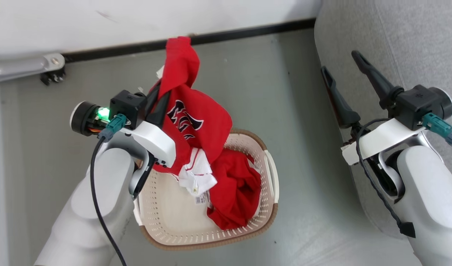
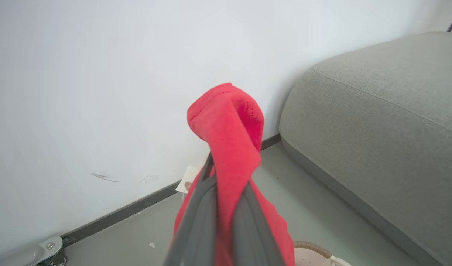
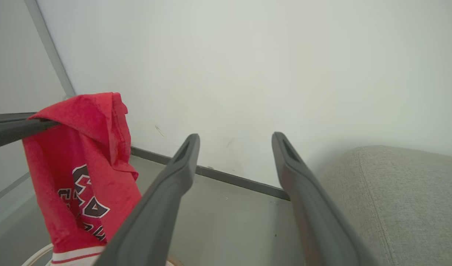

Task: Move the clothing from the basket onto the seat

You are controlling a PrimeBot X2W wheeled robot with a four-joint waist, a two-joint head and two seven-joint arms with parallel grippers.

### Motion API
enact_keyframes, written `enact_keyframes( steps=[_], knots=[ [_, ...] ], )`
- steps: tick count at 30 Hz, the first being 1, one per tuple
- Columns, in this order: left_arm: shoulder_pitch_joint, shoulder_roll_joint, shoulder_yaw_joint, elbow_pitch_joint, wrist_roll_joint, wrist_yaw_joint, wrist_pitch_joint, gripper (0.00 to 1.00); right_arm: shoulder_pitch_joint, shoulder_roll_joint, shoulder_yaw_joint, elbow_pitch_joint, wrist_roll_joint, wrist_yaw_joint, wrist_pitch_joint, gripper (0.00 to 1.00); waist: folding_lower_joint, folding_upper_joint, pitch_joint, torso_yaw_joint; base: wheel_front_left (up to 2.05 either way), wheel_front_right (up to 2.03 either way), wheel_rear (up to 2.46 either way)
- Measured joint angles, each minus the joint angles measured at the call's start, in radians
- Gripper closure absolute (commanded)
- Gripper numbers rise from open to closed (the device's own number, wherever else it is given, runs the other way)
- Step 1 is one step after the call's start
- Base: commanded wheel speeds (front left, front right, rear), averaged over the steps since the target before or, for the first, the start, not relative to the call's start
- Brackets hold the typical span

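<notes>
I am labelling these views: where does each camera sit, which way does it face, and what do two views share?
Head view: from the head, down at the basket; both forearms, left end effector shut on the garment, right end effector open.
Left wrist view: from that wrist, along its fingers, toward the wall.
Right wrist view: from that wrist, between spread fingers, toward the wall.
Wrist views share the garment, seat and wall.

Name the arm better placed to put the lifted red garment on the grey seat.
Left: the left tool is shut on the red fabric garment, hanging over the cream perforated plastic basket. The right tool, open and empty, sits by the grey upholstered seat cushion.
</notes>
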Motion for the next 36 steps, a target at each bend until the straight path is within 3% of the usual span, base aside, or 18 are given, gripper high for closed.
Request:
enact_keyframes(
  steps=[12, 26, 36],
  knots=[
    [-0.001, -0.025, -0.062, -0.008, -0.039, -0.039, 0.065, 1.0, 0.021, -0.057, 0.09, 0.09, 0.063, 0.0, -0.001, 0.0, 0.0, 0.0, -0.135, 0.038, 0.0, 0.0, 0.0],
    [0.001, -0.034, -0.165, -0.006, -0.133, -0.065, 0.139, 1.0, 0.087, -0.057, 0.219, 0.162, 0.134, 0.0, -0.001, 0.0, -0.0001, 0.0, -0.275, 0.032, 0.0, 0.0, 0.0],
    [0.038, -0.033, -0.28, -0.066, -0.307, -0.068, 0.158, 1.0, 0.088, -0.04, 0.315, 0.199, 0.176, 0.0, -0.001, 0.0, 0.0, 0.0, -0.345, -0.013, 0.0, 0.0, 0.0]
  ],
)
